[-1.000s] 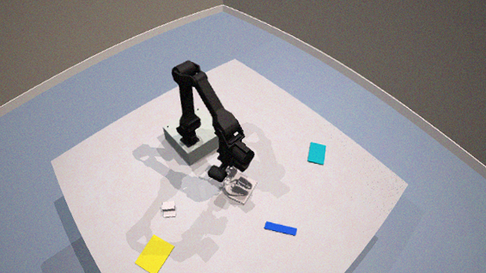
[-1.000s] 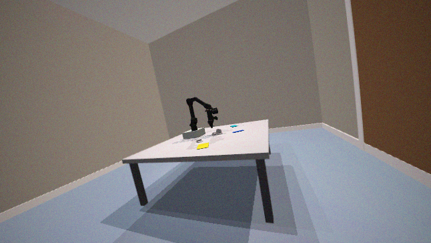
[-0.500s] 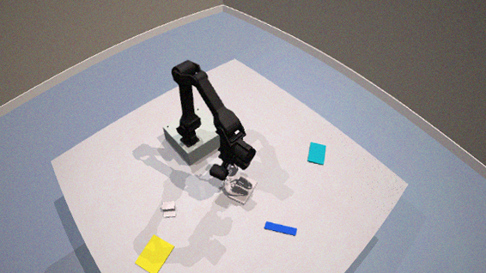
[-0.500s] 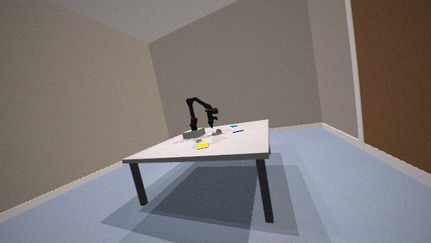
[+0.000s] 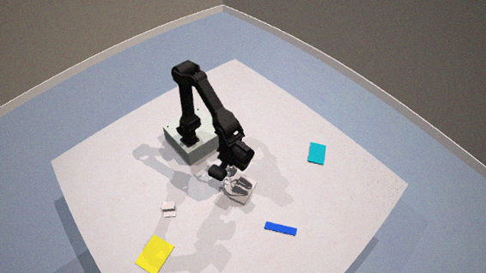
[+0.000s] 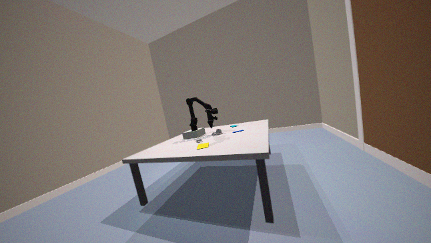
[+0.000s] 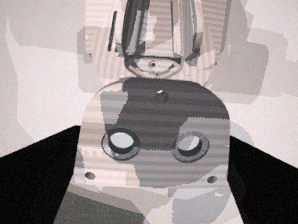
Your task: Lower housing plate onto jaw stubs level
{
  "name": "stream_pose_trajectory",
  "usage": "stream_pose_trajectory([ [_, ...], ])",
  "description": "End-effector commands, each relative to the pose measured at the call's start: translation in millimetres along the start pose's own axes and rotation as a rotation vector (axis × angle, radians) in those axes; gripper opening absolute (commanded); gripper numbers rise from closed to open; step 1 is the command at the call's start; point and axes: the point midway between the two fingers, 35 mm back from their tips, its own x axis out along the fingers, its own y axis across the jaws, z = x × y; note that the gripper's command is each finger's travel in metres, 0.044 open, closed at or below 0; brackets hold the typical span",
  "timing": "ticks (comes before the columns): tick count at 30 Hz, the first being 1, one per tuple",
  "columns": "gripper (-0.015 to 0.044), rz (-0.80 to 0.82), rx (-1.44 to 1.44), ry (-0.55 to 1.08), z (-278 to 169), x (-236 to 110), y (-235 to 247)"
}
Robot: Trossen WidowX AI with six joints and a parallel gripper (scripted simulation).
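Observation:
The pale housing plate (image 7: 165, 167), with two large ringed holes and smaller holes, spans between the black fingers in the wrist view. My gripper (image 7: 152, 137) (image 6: 211, 127) is shut on its side edges and points down, with the plate above table height. The gripper base with its two long jaws (image 5: 241, 187) (image 6: 217, 132) stands just beyond the plate; its pale base (image 7: 95, 32) also shows at the top of the wrist view. The plate's rounded edge covers the near part of this assembly. The jaw stubs and pins cannot be made out. Black arm parts mostly hide the plate in the top view.
A small white two-part stand (image 5: 168, 209) (image 6: 199, 141) is on the table at the left. A yellow sheet (image 5: 154, 255) (image 6: 203, 146) lies nearer the front, a blue bar (image 5: 280, 228) (image 6: 238, 131) and a teal block (image 5: 316, 153) (image 6: 233, 126) to the right.

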Motion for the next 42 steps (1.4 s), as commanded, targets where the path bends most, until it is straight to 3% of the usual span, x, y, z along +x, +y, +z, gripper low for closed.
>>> stream_pose_trajectory([
  [1, 0.0351, 0.001, -0.006, -0.001, -1, 0, -1],
  [31, 0.0351, 0.001, -0.017, -0.001, -1, 0, -2],
  [42, 0.0351, 0.001, -0.017, -0.001, 1, 17, -2],
])
